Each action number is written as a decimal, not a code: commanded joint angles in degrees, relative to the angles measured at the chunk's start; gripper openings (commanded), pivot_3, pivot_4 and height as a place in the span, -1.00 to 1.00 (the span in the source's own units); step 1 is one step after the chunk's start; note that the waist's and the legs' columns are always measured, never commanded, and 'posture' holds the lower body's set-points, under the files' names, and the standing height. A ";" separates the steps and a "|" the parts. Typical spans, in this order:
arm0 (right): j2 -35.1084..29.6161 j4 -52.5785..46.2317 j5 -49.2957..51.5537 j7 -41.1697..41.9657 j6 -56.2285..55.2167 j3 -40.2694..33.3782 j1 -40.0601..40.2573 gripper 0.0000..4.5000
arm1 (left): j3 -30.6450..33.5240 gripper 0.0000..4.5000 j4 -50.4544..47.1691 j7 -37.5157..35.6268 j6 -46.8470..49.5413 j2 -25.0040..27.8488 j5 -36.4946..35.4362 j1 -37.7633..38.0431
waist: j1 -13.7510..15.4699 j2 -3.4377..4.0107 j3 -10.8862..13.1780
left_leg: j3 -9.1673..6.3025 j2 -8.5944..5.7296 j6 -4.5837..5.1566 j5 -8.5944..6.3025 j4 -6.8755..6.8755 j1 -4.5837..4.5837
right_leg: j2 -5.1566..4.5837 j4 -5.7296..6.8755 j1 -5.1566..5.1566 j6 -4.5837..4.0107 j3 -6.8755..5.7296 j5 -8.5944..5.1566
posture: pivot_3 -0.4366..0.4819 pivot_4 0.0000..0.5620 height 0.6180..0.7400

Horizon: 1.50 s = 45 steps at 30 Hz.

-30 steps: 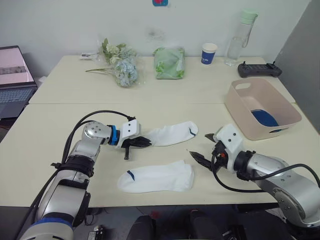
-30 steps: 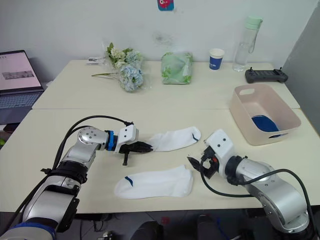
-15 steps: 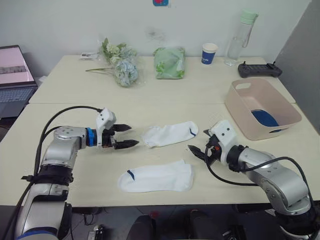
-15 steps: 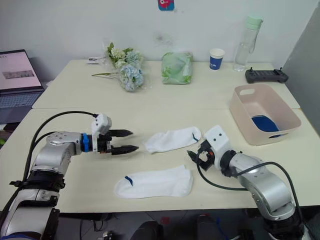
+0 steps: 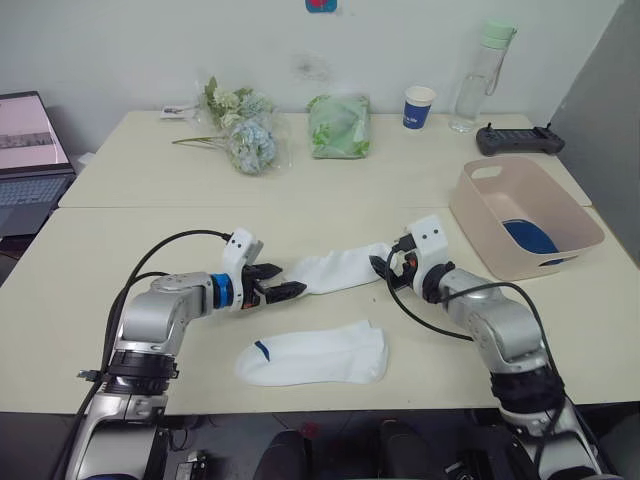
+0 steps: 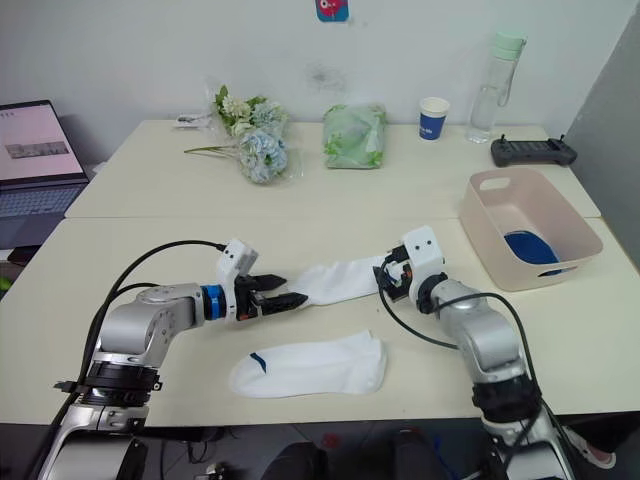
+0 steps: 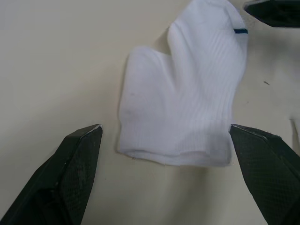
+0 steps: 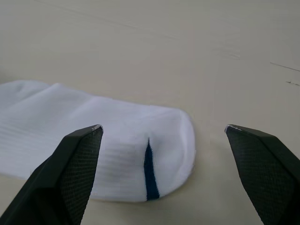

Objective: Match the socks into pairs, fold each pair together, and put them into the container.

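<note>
Two white socks lie on the table. The far sock (image 5: 335, 268) stretches between my grippers; the near sock (image 5: 315, 355) lies flat closer to the front edge. My left gripper (image 5: 285, 285) is open at the far sock's cuff end (image 7: 183, 108), one finger on either side of it. At that sock's toe, by the dark toe mark (image 8: 149, 168), my right gripper (image 5: 385, 262) is open too. Neither holds anything. The pale pink container (image 5: 480, 215) stands at the right with a blue sock (image 5: 528, 237) inside.
Along the back of the table are a bunch of flowers (image 5: 245, 130), a green bag (image 5: 338, 125), a blue paper cup (image 5: 419, 106), a bottle (image 5: 478, 75) and a black controller (image 5: 518, 139). A laptop (image 5: 25, 160) sits at the far left.
My left gripper let go of the far sock's cuff, drew back left, then returned to it open. My right gripper moved from the front right up to the sock's toe.
</note>
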 commanded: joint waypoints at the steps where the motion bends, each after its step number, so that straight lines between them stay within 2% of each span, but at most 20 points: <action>1: 1.05 4.75 -0.80 -0.31 -2.74 -2.29 -2.16 1.00 | -3.76 0.99 -0.21 0.65 -0.05 -1.08 1.07 0.83 | 0.01 0.04 -0.02 | 0.02 -0.01 0.00 0.00 0.00 0.00 | -0.01 -0.01 0.00 0.00 0.02 0.00 | -0.05 -0.47 1.00; 4: 1.54 7.11 -0.86 0.29 -2.83 -2.64 -2.77 1.00 | -3.78 0.99 0.96 2.44 0.28 -2.09 1.51 0.39 | 0.01 0.15 -0.09 | 0.04 -0.03 0.00 0.00 0.00 0.00 | -0.04 -0.01 0.02 0.00 0.03 0.00 | -0.05 -0.47 1.00; 8: 1.73 5.49 -0.95 1.35 -2.59 -1.99 -2.24 0.44 | -4.44 0.46 1.57 4.39 -0.52 -3.74 2.56 0.59 | 0.00 0.22 -0.16 | 0.03 -0.03 0.01 -0.01 0.00 0.06 | -0.04 -0.01 0.09 0.00 0.02 0.00 | -0.05 -0.47 1.00; 17: 2.15 -0.80 -0.87 1.62 0.13 -1.80 0.38 -0.99 | -4.87 -0.74 2.36 5.83 -1.83 -6.55 3.39 -0.18 | 0.07 0.22 -0.16 | 0.03 -0.04 0.01 -0.01 0.00 0.05 | -0.07 -0.04 0.09 0.00 0.01 0.00 | -0.05 -0.47 1.00; 19: 2.30 -2.28 -0.65 1.49 0.83 -1.99 0.79 -1.00 | -4.61 -0.99 2.46 6.12 -2.77 -7.08 3.44 -0.48 | 0.07 0.22 -0.16 | 0.02 -0.04 0.01 -0.01 -0.01 0.04 | -0.06 -0.06 0.09 0.00 0.00 0.00 | -0.05 -0.47 1.00; 25: 4.14 -10.24 1.11 0.26 4.78 -2.95 2.90 -1.00 | -1.70 -0.99 8.30 6.35 -8.51 -7.03 3.93 -6.43 | 0.02 0.20 -0.14 | 0.00 -0.03 0.01 -0.01 -0.01 0.02 | -0.06 -0.04 0.06 0.00 0.00 0.00 | -0.05 -0.47 1.00; 31: 10.45 -17.34 2.91 -2.05 6.96 -0.60 5.76 -1.00 | -2.44 -0.99 25.64 3.19 -18.88 -7.00 6.76 -19.40 | -0.16 0.19 -0.14 | -0.06 -0.01 -0.01 0.00 -0.01 -0.13 | 0.01 -0.04 -0.08 0.00 -0.07 0.00 | -0.05 -0.47 1.00; 36: 14.65 -14.14 0.92 -4.05 3.21 2.92 7.02 -1.00 | -3.87 -0.99 42.42 0.63 -29.34 -8.91 10.70 -29.16 | -0.29 0.19 -0.14 | 0.02 -0.06 -0.01 0.01 -0.01 -0.13 | 0.23 -0.06 -0.09 0.01 -0.15 0.00 | -0.05 -0.47 1.00; 39: 17.89 -9.45 -0.41 -5.52 -0.99 4.59 6.88 -1.00 | -3.50 -0.99 52.63 1.89 -34.33 -10.39 12.82 -33.98 | -0.39 0.17 -0.13 | 0.08 -0.06 -0.01 0.00 0.00 -0.12 | 0.24 -0.06 -0.12 0.01 -0.14 0.00 | -0.05 -0.47 1.00; 45: 24.41 -4.45 -1.18 -11.72 -3.60 2.00 7.49 -1.00 | -2.55 -0.99 62.84 4.71 -40.03 -11.11 15.77 -36.66 | -0.50 0.17 -0.12 | 0.01 0.01 -0.02 0.01 -0.03 -0.21 | 0.28 -0.02 -0.24 0.01 -0.10 0.00 | -0.05 -0.47 1.00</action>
